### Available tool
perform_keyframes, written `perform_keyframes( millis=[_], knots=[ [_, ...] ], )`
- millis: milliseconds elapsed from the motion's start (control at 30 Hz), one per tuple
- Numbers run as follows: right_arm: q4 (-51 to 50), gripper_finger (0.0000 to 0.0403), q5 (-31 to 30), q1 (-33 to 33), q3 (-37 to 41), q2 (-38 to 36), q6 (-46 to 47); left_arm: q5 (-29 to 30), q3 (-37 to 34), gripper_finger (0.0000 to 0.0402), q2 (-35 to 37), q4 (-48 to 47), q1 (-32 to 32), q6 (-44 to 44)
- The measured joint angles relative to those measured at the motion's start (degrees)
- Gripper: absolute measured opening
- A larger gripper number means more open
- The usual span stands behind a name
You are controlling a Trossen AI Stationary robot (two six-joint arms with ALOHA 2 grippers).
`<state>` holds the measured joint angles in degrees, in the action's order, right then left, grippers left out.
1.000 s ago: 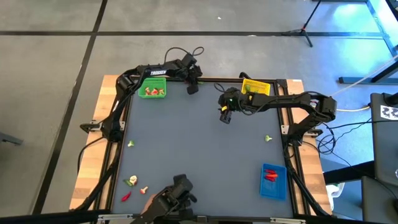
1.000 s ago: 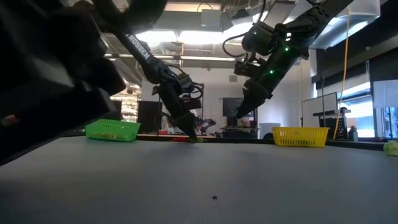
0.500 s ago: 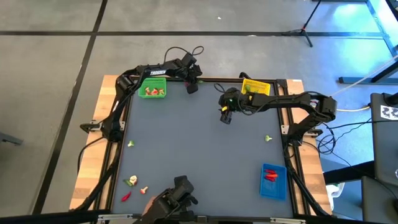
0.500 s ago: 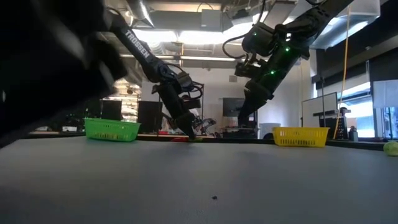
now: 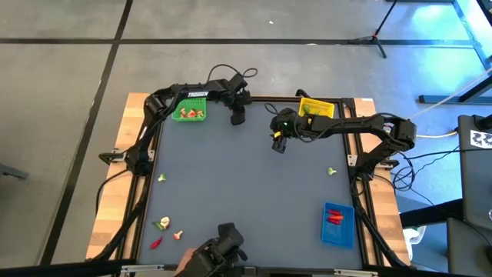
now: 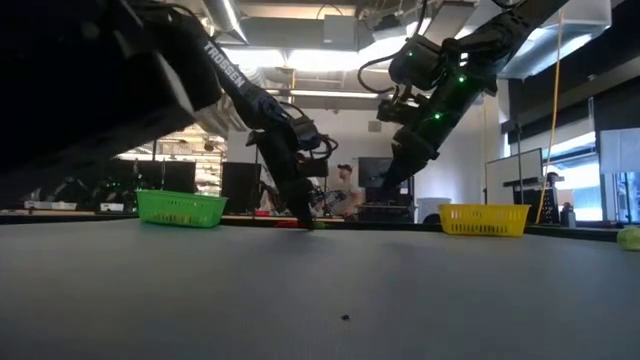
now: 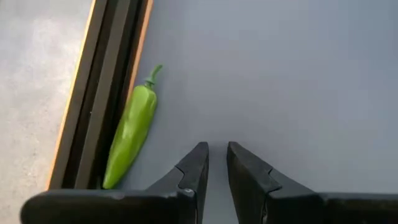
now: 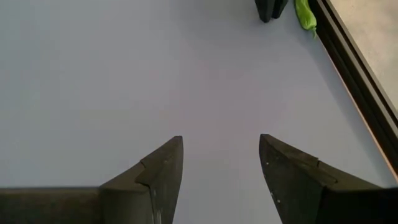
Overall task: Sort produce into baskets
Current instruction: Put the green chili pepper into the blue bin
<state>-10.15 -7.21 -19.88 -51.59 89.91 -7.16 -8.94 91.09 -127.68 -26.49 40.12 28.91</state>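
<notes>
A long green pepper lies flat against the far edge's frame rail, also visible in the right wrist view. My left gripper stands beside it on the table side, pointing steeply down. Its fingers are drawn nearly together with only a narrow slit and nothing between them. My right gripper hangs open and empty above the table's far middle. The green basket holds several pieces. The yellow basket stands at the far right. The blue basket holds red pieces.
Loose produce lies about: a green piece at the left, another at the right, and pale and red pieces at the near left. A person's hand with a dark device reaches over the near edge.
My left gripper has moved a little away from the far rail, toward the table's near edge, and tipped slightly. The green pepper has stayed by the rail. The dark device at the near edge has shifted.
</notes>
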Motion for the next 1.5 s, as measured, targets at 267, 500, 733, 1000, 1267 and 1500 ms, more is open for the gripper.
perform_keyframes(
  millis=[267, 500, 733, 1000, 1267, 1500],
  knots=[
    [-0.33, 0.0209, -0.34, 0.0, 0.0, 0.0, -0.2, 2.8, 1.9, 0.0058, -0.07, 0.73, 0.04, -0.07],
    [-0.31, 0.0209, -0.34, 0.0, 0.0, 0.0, -0.15, 5.36, 5.05, 0.0085, -0.07, 0.89, 0.24, -2.94],
    [-0.28, 0.0209, -0.32, 0.0, 0.0, 0.0, -0.16, 5.67, 3.79, 0.016, -0.02, 3.25, 0.36, -0.33],
    [-0.24, 0.0209, -0.34, 0.0, 0.0, 0.0, -0.18, 4.61, 1.4, 0.0156, -0.5, 5.47, 2.06, 1.56],
    [-0.28, 0.0209, -0.75, 0.0, 0.0, 0.0, 1.18, -2.49, 1.68, 0.0085, -2.19, 5.12, 4.34, -1.59],
    [-0.41, 0.0209, -0.75, -0.01, 0.0, 0.0, 1.33, -2.46, 1.48, 0.0033, -2.4, 3.0, 2.56, -1.16]
  ],
)
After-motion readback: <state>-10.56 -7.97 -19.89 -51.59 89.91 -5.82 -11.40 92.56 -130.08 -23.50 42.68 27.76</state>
